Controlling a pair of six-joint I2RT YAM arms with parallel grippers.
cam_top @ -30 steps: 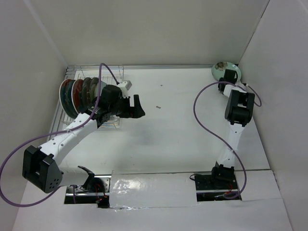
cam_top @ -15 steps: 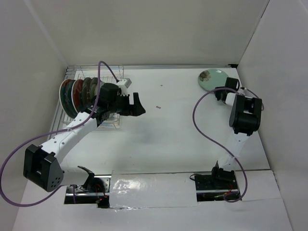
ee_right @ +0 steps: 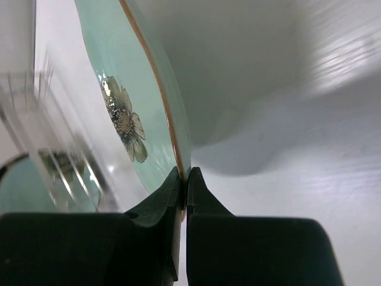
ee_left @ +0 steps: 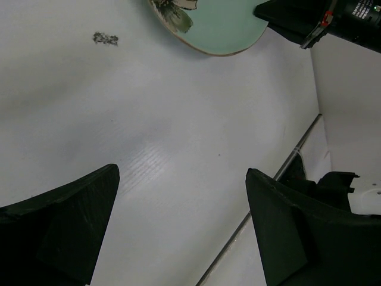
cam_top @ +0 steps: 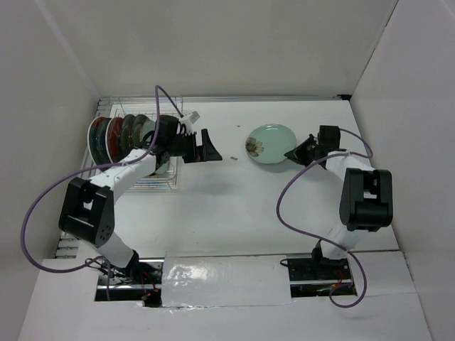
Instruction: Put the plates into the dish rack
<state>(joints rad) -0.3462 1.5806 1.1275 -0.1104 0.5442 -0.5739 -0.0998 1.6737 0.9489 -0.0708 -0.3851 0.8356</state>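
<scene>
My right gripper is shut on the rim of a pale mint plate with a small flower and holds it over the middle of the table; the wrist view shows the plate edge-on between my fingers. The dish rack stands at the far left with several plates upright in it, red, teal and dark. My left gripper is open and empty just right of the rack, pointing at the mint plate.
White walls close in on the left, back and right. A small dark speck lies on the table between the grippers. The right arm's cable loops over the table.
My right gripper has carried the mint plate from the far right corner leftward to the table's middle. My left gripper has swung a little farther back and toward the plate.
</scene>
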